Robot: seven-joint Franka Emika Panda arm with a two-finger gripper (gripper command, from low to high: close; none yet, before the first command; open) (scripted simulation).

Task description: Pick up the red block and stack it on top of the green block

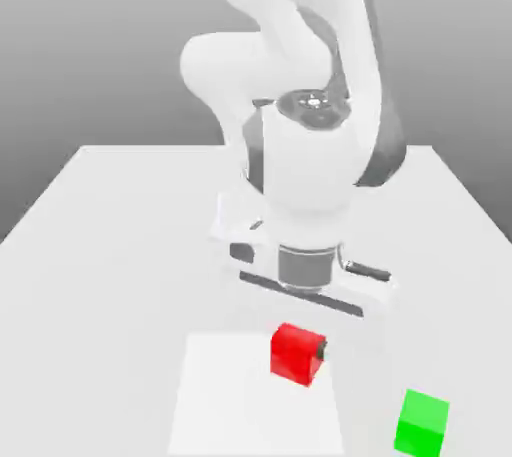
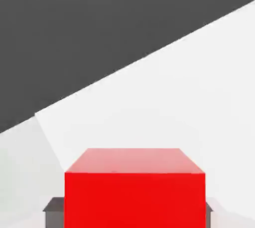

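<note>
The red block (image 1: 297, 353) sits between the fingers of my gripper (image 1: 299, 351), directly under the hand, and one dark fingertip (image 1: 322, 350) presses on its side towards the exterior view's right. In the hand view the red block (image 2: 134, 192) is close up, with a dark pad (image 2: 52, 212) flat against each side. The green block (image 1: 421, 423) stands on the table near the front edge, towards the exterior view's right of the red block and apart from it.
The white table (image 1: 110, 245) stretches back to a grey backdrop. A paler square patch (image 1: 230, 405) lies on the table beneath and in front of the red block. The arm's bulky white links (image 1: 300, 165) rise behind the gripper.
</note>
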